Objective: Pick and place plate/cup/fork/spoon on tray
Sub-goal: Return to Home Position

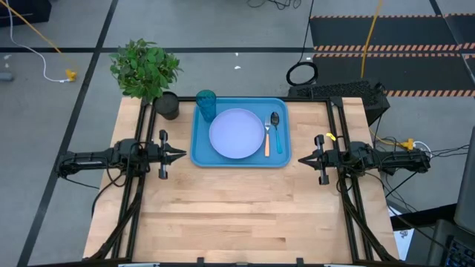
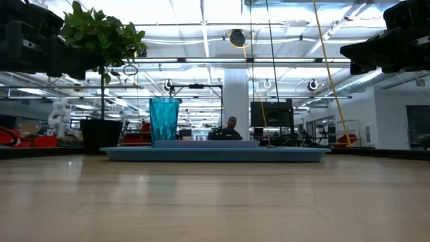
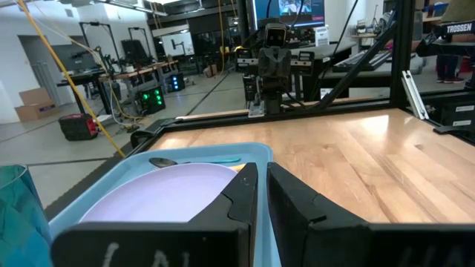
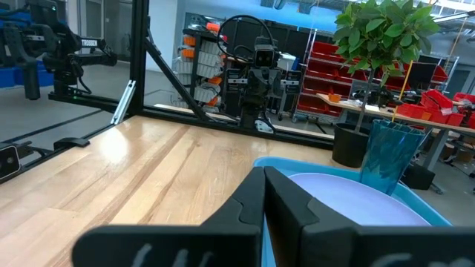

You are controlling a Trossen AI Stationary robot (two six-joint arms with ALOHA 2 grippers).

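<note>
All four pieces already lie on the tray (image 1: 199,148), which sits at the far middle of the table between the two arms, so the relation that matters now is simply that nothing remains out on the bare wood for either gripper to go after. The plate (image 1: 237,133) fills the tray's centre; the cup (image 1: 205,104) stands upright in the far corner on the left arm's side, near the potted plant (image 1: 146,69) that stands off the tray; the fork (image 1: 267,136) and the spoon (image 1: 276,132) lie side by side just beside the plate on the right arm's side, their long axes running from far to near, heads toward the far edge. The left gripper (image 1: 180,154) hovers level just outside the tray's left rim, its tips drawn almost together with only a thin slit between them and nothing held. The right gripper (image 1: 304,159) points at the opposite rim, tips fully together and empty (it is the nearer one to the cutlery, the left the nearer to the cup). My judgement is that the placing is complete and both arms are parked, facing each other across the tray.
</note>
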